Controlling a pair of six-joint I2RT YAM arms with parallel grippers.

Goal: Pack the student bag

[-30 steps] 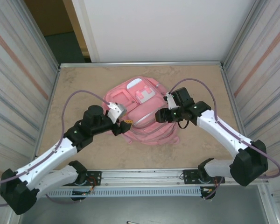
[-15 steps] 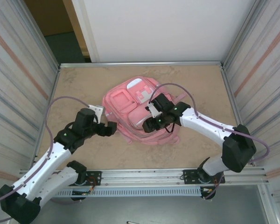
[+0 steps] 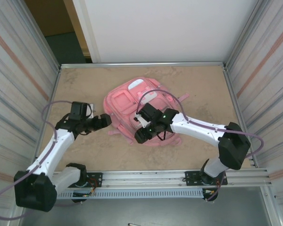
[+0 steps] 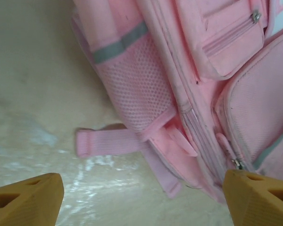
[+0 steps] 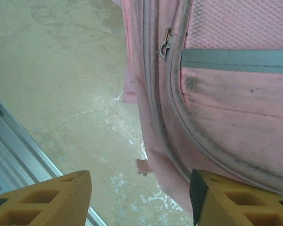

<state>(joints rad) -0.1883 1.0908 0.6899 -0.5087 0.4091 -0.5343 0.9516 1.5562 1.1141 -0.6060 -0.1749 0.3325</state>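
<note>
Left end effector (image 3: 105, 121) spread, beside student bag (image 3: 126, 101)

Robot lab test cell.
Ribbed panels (image 3: 19, 80) at left and right, white board (image 3: 160, 28) at top, aluminium rail (image 3: 146, 176) along bottom.
</note>
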